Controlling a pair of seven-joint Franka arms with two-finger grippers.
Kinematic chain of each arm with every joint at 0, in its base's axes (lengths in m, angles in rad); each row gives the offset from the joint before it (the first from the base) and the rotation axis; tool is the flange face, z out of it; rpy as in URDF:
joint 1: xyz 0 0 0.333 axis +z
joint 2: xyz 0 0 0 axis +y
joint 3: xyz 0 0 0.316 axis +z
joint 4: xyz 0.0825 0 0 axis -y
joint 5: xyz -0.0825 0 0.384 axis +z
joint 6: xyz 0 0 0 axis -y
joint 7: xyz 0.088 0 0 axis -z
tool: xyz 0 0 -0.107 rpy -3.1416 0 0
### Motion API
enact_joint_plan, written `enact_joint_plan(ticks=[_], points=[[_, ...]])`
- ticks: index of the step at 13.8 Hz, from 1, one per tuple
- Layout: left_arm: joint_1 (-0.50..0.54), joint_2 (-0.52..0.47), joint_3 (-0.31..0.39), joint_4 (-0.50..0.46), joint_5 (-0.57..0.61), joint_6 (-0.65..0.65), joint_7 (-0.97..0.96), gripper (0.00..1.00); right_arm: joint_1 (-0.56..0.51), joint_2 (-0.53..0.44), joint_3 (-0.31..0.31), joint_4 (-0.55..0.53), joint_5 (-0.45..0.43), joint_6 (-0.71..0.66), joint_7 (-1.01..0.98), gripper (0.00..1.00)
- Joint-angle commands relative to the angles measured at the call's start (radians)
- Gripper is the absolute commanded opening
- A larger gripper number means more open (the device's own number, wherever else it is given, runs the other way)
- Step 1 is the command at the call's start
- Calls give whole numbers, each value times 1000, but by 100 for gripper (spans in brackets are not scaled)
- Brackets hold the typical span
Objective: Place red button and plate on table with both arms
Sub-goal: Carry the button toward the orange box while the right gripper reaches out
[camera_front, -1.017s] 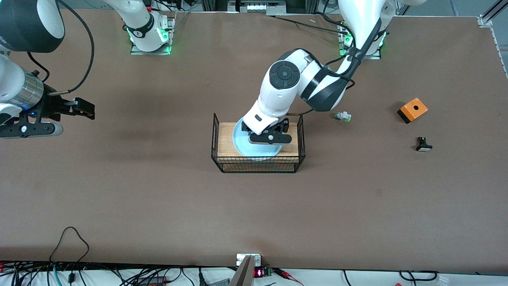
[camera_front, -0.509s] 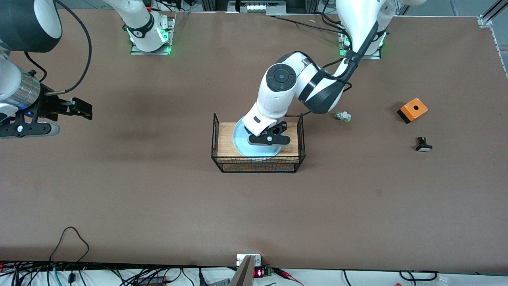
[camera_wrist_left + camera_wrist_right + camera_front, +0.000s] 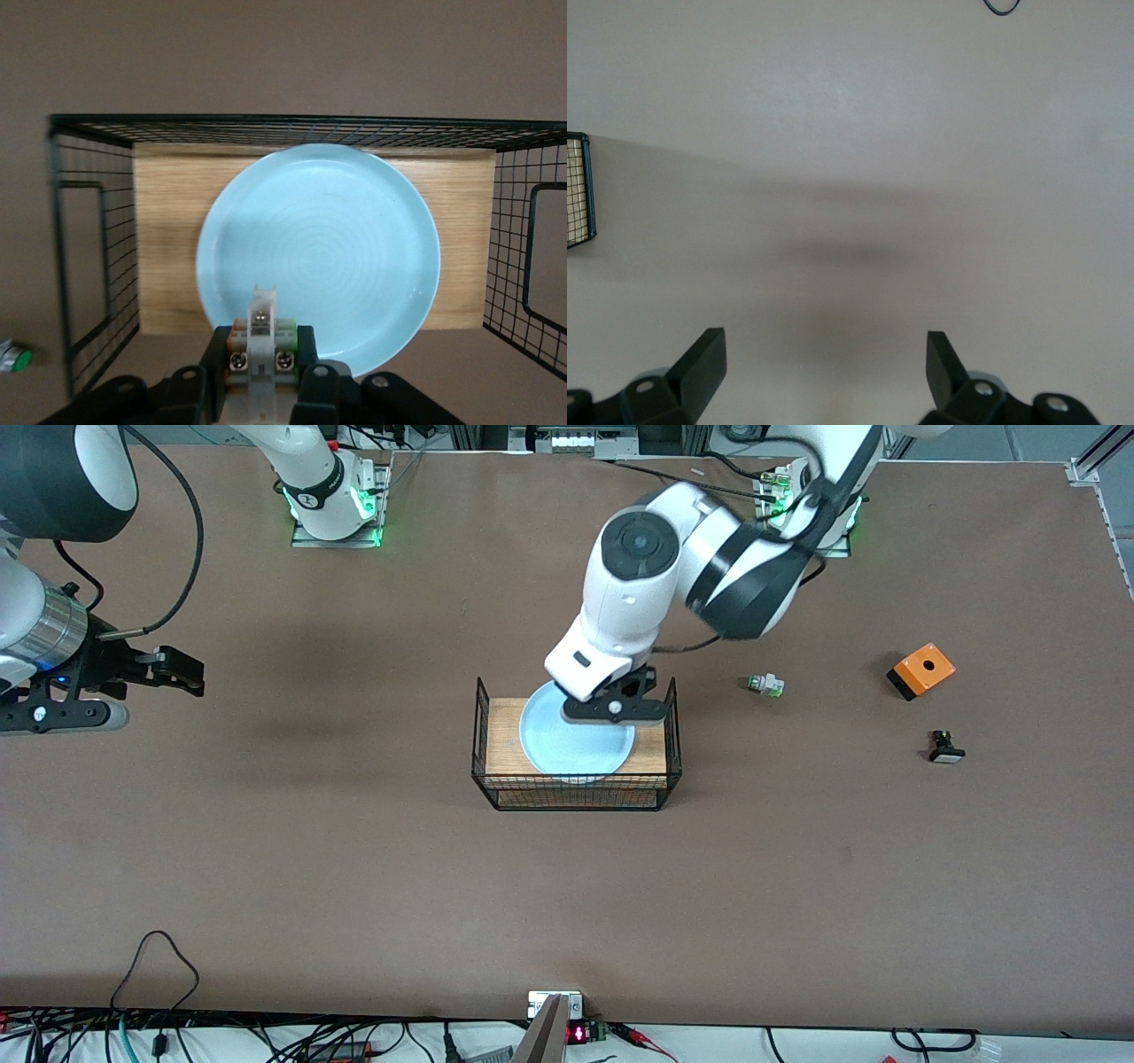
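1. Matte brown covering, flat and plain, spans the whole surface [image 3: 354,868]. A box-shaped basket [image 3: 485,726] of thin black wire mesh stands on it, with a pale wooden board [image 3: 505,735] showing straight grain as its floor.
2. The plate [image 3: 567,748] lies flat on that board inside the basket's wire walls. It is round, shallow and pale blue, with a smooth glazed look, faint concentric rings and a low raised rim. Its edge overhangs the board on the side farther from the front camera.
3. The left end effector [image 3: 611,708] hangs over the plate's edge at the basket. Its black fingers [image 3: 306,354] are closed on the red button [image 3: 261,323], a small white plastic block with green and orange bits and two metal screw heads. Its red cap cannot be seen from the left wrist view.
4. The right end effector [image 3: 177,669] waits over bare surface, well apart from the basket toward the right arm's end. Its two wedge-shaped black fingers [image 3: 704,354] stand wide apart with nothing between them.
5. Toward the left arm's end from the basket lie three things:
   - a small white piece with green bits [image 3: 765,685], near the basket
   - an orange box with a round hole [image 3: 921,669], farther out
   - a black button with a white face [image 3: 945,747], also farther out
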Motion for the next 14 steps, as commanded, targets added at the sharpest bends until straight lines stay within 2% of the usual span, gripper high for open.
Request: enact_joint_plan(ticks=[1, 3, 6, 8, 11, 12, 14], points=[[103, -52, -4, 26, 18, -150, 31, 16, 7, -2, 10, 9, 26, -1, 145, 100], [214, -69, -4, 26, 9, -206, 189, 17, 25, 3, 10, 9, 110, -1, 327, 100], [363, -69, -2, 10, 9, -273, 428, 17, 100, 6, 8, 7, 112, 1, 422, 100], [444, -56, -1, -15, 13, -289, 510, 17, 151, 7, 5, 7, 112, 10, 498, 100], [559, 31, -1, -66, 21, -244, 565, 17, 264, 9, 5, 7, 110, 50, 682, 100], [572, 45, -1, -119, 22, -211, 571, 17, 289, 10, 7, 7, 112, 58, 727, 100], [581, 46, 4, -239, 25, -55, 573, 17, 324, 12, 10, 1, 118, 65, 819, 100]])
